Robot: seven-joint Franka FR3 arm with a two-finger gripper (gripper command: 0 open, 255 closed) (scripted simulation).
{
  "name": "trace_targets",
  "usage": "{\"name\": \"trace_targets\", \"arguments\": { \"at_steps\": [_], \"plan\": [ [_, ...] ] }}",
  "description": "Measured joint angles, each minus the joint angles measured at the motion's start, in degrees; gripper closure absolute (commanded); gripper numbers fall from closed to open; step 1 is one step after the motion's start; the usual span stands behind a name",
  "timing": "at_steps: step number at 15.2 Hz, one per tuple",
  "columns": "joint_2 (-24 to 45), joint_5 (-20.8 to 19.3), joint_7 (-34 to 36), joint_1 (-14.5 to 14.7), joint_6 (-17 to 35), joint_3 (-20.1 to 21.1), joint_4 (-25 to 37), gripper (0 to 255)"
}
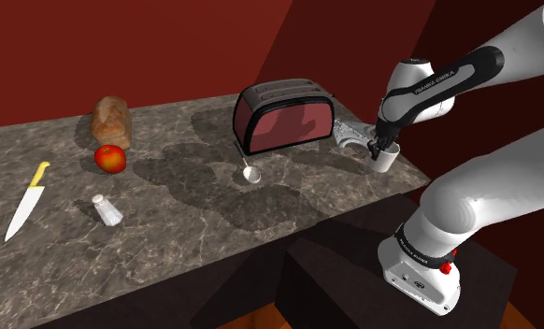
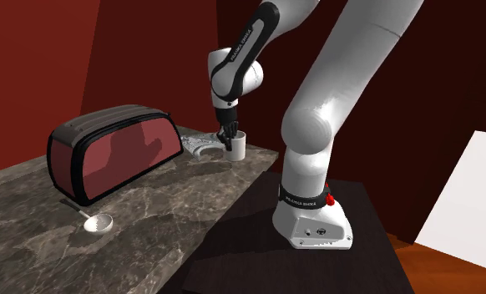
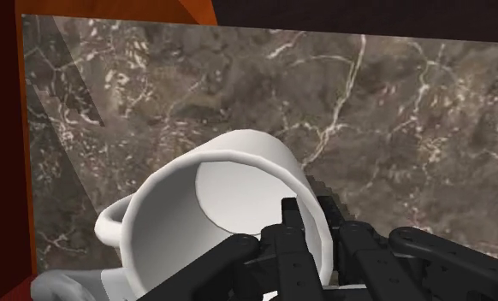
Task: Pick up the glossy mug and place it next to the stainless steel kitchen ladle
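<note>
On the counter (image 1: 195, 201), ladle (image 1: 250, 172) lies before toaster (image 1: 284, 114), mug (image 1: 389, 162) at the corner.

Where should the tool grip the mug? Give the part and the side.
Grip the mug by its rim wall, from above, one finger inside and one outside. It stands upright with its mouth open upward, and its handle sticks out away from the tool.

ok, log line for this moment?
phase: grasp | gripper: shut on mug rim | mug: white, counter end, beside toaster | ladle: before toaster, apart from mug
</note>
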Motion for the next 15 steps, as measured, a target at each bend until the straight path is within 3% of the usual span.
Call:
{"name": "trace_targets", "arguments": {
  "at_steps": [15],
  "plan": [
    [-12.3, 1.8, -0.4, -0.6, -16.9, 3.9, 4.7, 255]
  ]
}}
